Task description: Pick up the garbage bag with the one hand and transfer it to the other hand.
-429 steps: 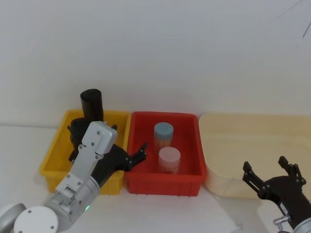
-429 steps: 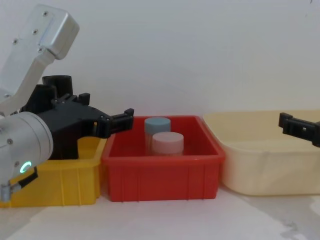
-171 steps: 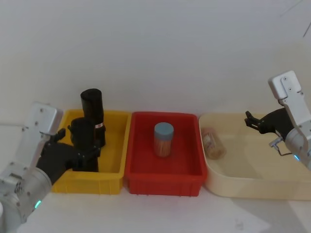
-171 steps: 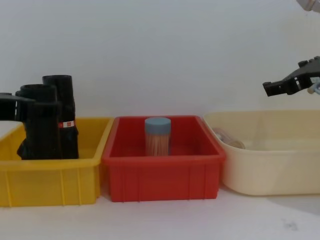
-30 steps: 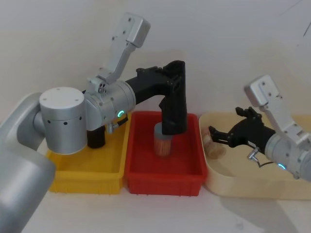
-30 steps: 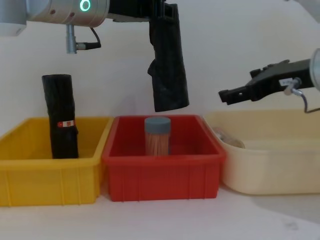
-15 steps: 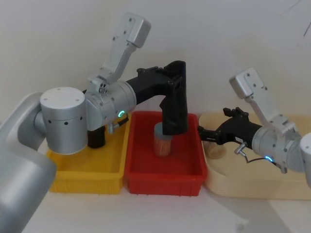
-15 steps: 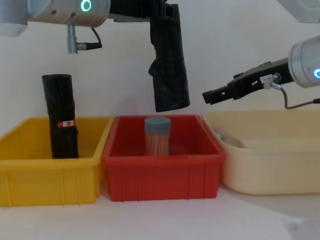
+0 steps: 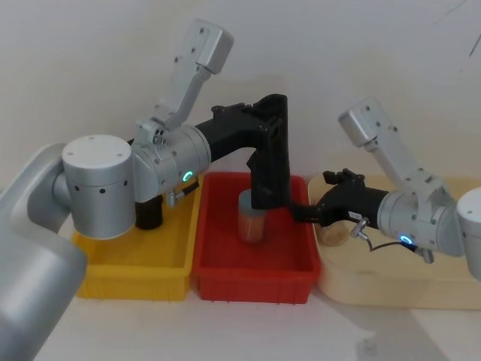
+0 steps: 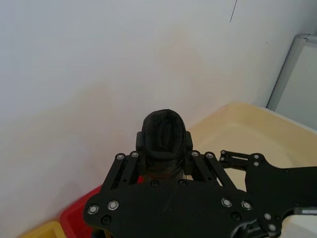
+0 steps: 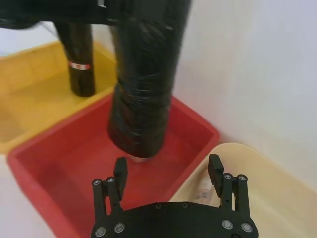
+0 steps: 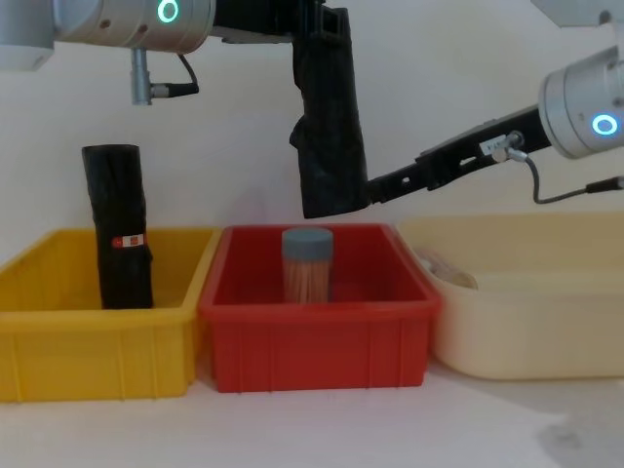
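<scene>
A tall black glossy plastic roll, the garbage bag (image 9: 269,158), hangs upright in the air at the centre of the head view. It is above a red plastic bin (image 9: 254,280) at 6 o'clock and clear of the blue-lidded jar (image 12: 307,265) standing in that bin. The left tool (image 9: 270,124), on the silver-grey arm with the green ring, is clamped across the roll near its top end. The right tool (image 9: 301,211), on the arm with the blue ring, reaches in from 3 o'clock with its jaws apart, its tips level with the roll's lower end.

The roll looks tightly wound, so probably stiff along its length and fairly light. Its slick film is likely slippery, and the wrinkled outer wrap near the bottom may give under pressure. The firm middle below the left tool seems the best place to take hold, squarely across the width.

The chest view shows the roll's height over the jar, with the right tool's tip (image 12: 375,189) at the roll's lower edge; whether they touch is hard to say. The right wrist view shows the spread fingers (image 11: 120,172), with the roll just beyond the gap. The left wrist view shows the roll's rounded top (image 10: 164,131) pinched from both sides.

A second black roll with a red-and-white label (image 12: 119,226) stands in the yellow bin (image 12: 97,356) at 8 o'clock.
</scene>
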Tool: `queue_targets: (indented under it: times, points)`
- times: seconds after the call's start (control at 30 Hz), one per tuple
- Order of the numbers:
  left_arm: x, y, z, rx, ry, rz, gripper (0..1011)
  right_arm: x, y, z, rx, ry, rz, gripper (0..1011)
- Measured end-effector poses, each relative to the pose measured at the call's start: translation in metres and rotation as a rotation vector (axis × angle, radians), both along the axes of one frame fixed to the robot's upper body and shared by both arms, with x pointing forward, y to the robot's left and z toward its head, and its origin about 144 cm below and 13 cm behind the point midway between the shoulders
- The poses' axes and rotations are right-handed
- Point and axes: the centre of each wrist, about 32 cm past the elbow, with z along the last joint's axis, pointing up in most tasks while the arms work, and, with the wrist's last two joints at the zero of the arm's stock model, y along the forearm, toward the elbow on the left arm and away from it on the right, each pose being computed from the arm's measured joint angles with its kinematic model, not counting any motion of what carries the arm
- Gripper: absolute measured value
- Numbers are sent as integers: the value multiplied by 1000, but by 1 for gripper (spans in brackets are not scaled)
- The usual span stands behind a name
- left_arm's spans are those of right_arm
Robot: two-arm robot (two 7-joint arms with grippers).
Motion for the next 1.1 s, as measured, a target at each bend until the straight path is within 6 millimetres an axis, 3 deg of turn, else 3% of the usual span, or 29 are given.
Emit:
queue_targets:
  times: [0.5, 1.1]
  points:
    - [0, 0, 0, 0, 0, 0, 377, 0, 11, 8, 15, 27, 77, 1001]
    - [0, 0, 0, 0, 0, 0, 377, 17, 37, 6, 40, 25, 68, 1001]
